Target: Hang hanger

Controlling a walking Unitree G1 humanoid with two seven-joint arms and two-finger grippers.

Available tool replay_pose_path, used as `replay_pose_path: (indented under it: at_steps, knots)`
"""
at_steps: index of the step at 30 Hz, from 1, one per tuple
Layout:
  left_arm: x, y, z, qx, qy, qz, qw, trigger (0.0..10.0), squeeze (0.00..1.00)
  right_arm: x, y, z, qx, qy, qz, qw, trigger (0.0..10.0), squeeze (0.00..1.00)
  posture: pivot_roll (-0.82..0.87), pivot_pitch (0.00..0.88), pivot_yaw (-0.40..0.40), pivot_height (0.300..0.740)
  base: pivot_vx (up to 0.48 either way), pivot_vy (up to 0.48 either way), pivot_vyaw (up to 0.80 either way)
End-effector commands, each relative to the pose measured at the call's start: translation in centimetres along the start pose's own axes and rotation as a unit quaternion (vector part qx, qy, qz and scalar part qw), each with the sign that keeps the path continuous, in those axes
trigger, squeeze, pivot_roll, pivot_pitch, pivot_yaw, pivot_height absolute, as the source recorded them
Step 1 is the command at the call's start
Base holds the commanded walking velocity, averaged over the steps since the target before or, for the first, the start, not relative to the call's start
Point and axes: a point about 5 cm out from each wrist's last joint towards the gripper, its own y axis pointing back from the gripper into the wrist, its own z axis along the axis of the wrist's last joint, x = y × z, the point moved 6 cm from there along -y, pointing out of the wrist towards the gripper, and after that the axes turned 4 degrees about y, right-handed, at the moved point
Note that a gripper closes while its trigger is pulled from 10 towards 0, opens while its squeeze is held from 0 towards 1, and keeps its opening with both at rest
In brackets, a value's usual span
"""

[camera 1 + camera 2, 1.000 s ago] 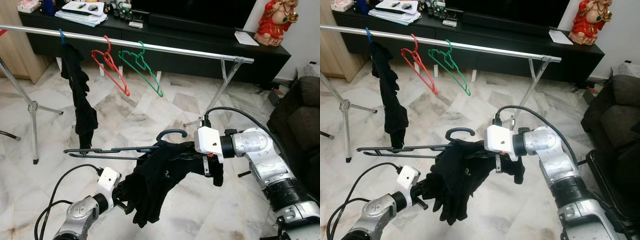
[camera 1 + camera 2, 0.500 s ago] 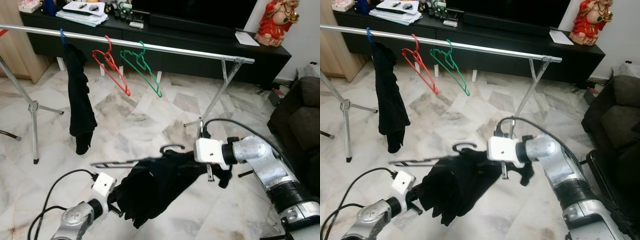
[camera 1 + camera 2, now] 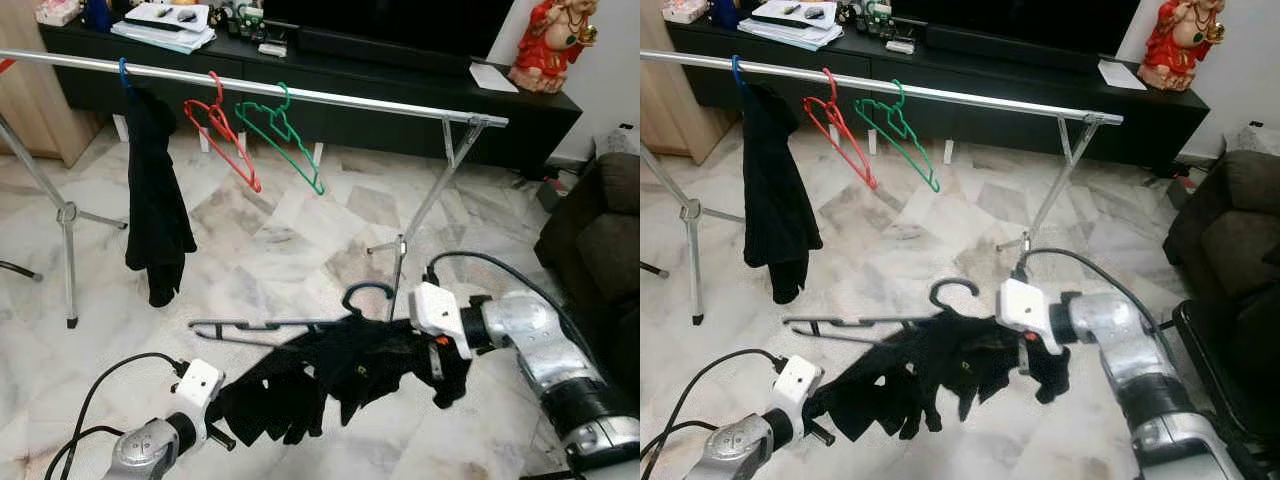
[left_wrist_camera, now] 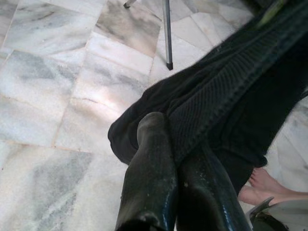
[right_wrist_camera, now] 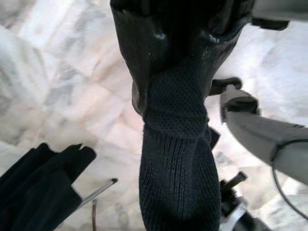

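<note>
Both end effectors worked low over the marble floor, stretching a black garment [image 3: 340,375] between them, apparently to keep it draped on the dark hanger [image 3: 300,325] before lifting it to the rail [image 3: 300,95]. The left end effector [image 4: 178,159] was pinched closed on one end of the cloth; the right end effector [image 5: 175,96] was clamped on the other, beside the hanger's hook. The rail, well apart, already carried a red hanger [image 3: 225,130], a green hanger [image 3: 285,135] and another dark garment [image 3: 155,200].

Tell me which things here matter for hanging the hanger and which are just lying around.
Job:
black hanger
black garment draped on it
rail
left hand, shut on the garment
right hand, shut on the garment

Lying about:
red hanger
green hanger
hung black clothes
statue
sofa
</note>
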Motion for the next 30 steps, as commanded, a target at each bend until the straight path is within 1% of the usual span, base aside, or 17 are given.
replay_pose_path:
  at_steps: [1,2,5,6,9,10,11,14,16,17,19,22,26,29,30]
  knots:
    - [0.1,0.7,-1.7,0.029,0.004,0.004,1.0,10.0,0.0,0.2,1.7,-1.0,0.015,-0.003,-0.007,1.0,0.0,0.0,-0.04,0.164,-0.138,0.74,0.0,0.0,0.0]
    - [0.1,0.8,-1.7,0.03,0.005,0.005,1.0,10.0,0.0,0.2,1.8,-1.3,0.021,-0.004,-0.007,1.0,0.0,0.0,-0.04,0.164,-0.138,0.74,0.0,0.0,0.0]
    - [0.3,1.0,-2.0,0.035,0.006,0.005,0.999,10.0,0.0,0.5,2.5,-2.9,0.07,0.008,-0.006,0.998,0.0,0.0,-0.04,0.166,-0.136,0.74,0.0,0.0,0.0]
    - [0.3,1.1,-2.1,0.036,0.006,0.005,0.999,10.0,0.0,0.5,2.7,-3.1,0.074,0.007,-0.007,0.997,0.0,0.0,-0.04,0.166,-0.135,0.74,0.0,0.0,0.0]
    - [0.2,1.2,-2.4,0.04,0.007,0.003,0.999,10.0,0.0,0.2,3.6,-2.8,0.045,-0.018,-0.021,0.999,0.0,0.0,-0.04,0.167,-0.133,0.74,0.0,0.0,0.0]
    - [0.2,1.2,-2.4,0.04,0.007,0.003,0.999,10.0,0.0,0.2,3.6,-2.8,0.045,-0.018,-0.021,0.999,0.0,0.0,-0.04,0.167,-0.133,0.74,0.0,0.0,0.0]
    - [0.2,1.3,-2.5,0.042,0.008,0.003,0.999,10.0,0.0,0.4,4.0,-3.0,0.044,-0.021,-0.022,0.999,0.0,0.0,-0.04,0.167,-0.133,0.74,0.0,0.0,0.0]
    - [0.3,1.4,-2.7,0.045,0.01,0.006,0.999,10.0,0.0,0.9,5.1,-4.1,0.063,-0.033,-0.022,0.997,0.0,0.0,-0.04,0.17,-0.132,0.74,0.0,0.0,0.0]
    - [0.3,1.5,-2.8,0.046,0.011,0.006,0.999,10.0,0.0,1.0,5.3,-4.3,0.067,-0.037,-0.022,0.997,0.0,0.0,-0.04,0.169,-0.132,0.74,0.0,0.0,0.0]
    - [0.3,1.5,-2.8,0.048,0.011,0.006,0.999,10.0,0.0,1.5,5.6,-4.7,0.073,-0.038,-0.01,0.997,0.0,0.0,-0.04,0.17,-0.129,0.74,0.0,0.0,0.0]
    - [0.3,1.5,-2.9,0.05,0.012,0.005,0.999,10.0,0.0,2.0,5.7,-4.9,0.077,-0.04,0.001,0.996,0.0,0.0,-0.04,0.17,-0.128,0.74,0.0,0.0,0.0]
    - [0.3,1.5,-2.9,0.051,0.011,0.005,0.999,10.0,0.0,2.7,6.0,-6.1,0.116,-0.035,0.015,0.992,0.0,0.0,-0.04,0.171,-0.127,0.74,0.0,0.0,0.0]
    - [0.4,1.5,-2.9,0.053,0.01,0.006,0.999,10.0,0.0,3.4,6.6,-8.3,0.189,-0.023,0.021,0.981,0.0,0.0,-0.04,0.173,-0.126,0.74,0.0,0.0,0.0]
    - [0.4,1.6,-2.9,0.054,0.01,0.007,0.998,10.0,0.0,3.5,6.6,-8.7,0.2,-0.022,0.019,0.979,0.0,0.0,-0.04,0.173,-0.126,0.74,0.0,0.0,0.0]
    - [0.5,1.6,-3.0,0.057,0.009,0.008,0.998,10.0,0.0,3.5,6.7,-9.3,0.224,-0.016,0.015,0.974,0.0,0.0,-0.04,0.175,-0.125,0.74,0.0,0.0,0.0]
